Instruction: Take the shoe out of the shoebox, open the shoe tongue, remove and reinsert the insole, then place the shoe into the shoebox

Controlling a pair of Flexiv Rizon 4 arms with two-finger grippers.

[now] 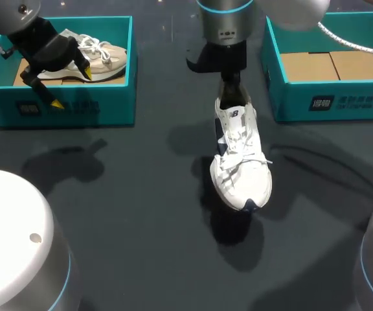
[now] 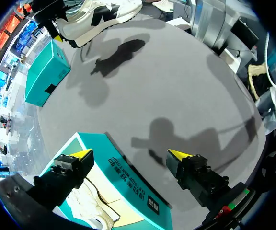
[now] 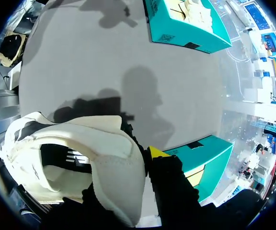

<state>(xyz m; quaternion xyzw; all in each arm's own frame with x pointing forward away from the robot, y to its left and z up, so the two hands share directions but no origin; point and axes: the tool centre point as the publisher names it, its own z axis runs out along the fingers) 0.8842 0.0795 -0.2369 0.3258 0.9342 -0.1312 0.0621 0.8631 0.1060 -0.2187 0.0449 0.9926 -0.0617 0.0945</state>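
Note:
A white shoe (image 1: 239, 155) with a dark blue trim hangs over the middle of the table, its toe toward the front and its shadow on the table below. My right gripper (image 1: 232, 89) is shut on its heel collar. In the right wrist view the collar (image 3: 114, 163) sits between the fingers of the right gripper (image 3: 137, 160); one yellow tip shows outside it and the other is hidden inside the shoe. My left gripper (image 1: 71, 87) stands open above the front wall of the left teal shoebox (image 1: 109, 107), holding nothing. That box holds a beige shoe (image 1: 105, 58).
The right teal shoebox (image 1: 329, 100) stands at the back right with only brown cardboard in its bottom. In the left wrist view, my left gripper (image 2: 131, 155) straddles the left shoebox's wall (image 2: 128, 187), and the white shoe (image 2: 99, 14) shows far ahead.

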